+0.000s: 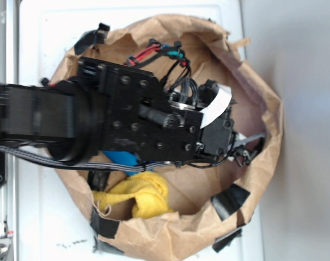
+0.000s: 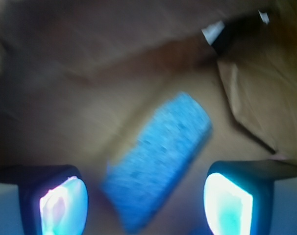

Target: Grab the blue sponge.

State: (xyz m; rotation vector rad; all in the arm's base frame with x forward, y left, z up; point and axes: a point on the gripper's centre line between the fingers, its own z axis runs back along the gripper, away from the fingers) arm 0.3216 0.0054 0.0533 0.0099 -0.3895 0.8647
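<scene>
In the wrist view the blue sponge (image 2: pixel 158 156) is a flat, speckled light-blue rectangle lying diagonally on brown paper. Its lower end reaches in between my fingers. My gripper (image 2: pixel 146 200) is open, with the left pad (image 2: pixel 62 205) and the right pad (image 2: pixel 227 203) wide apart on either side of the sponge and not touching it. In the exterior view the black arm covers most of the paper-lined basin (image 1: pixel 263 179), and the gripper (image 1: pixel 246 149) points right near the paper wall. The sponge itself is hidden there.
A yellow cloth (image 1: pixel 140 196) lies at the near side of the basin. A bright blue patch (image 1: pixel 121 160) shows under the arm; I cannot tell what it is. Crumpled paper walls with black tape (image 1: pixel 230 200) ring the basin. A paper fold (image 2: pixel 256 98) rises at the right.
</scene>
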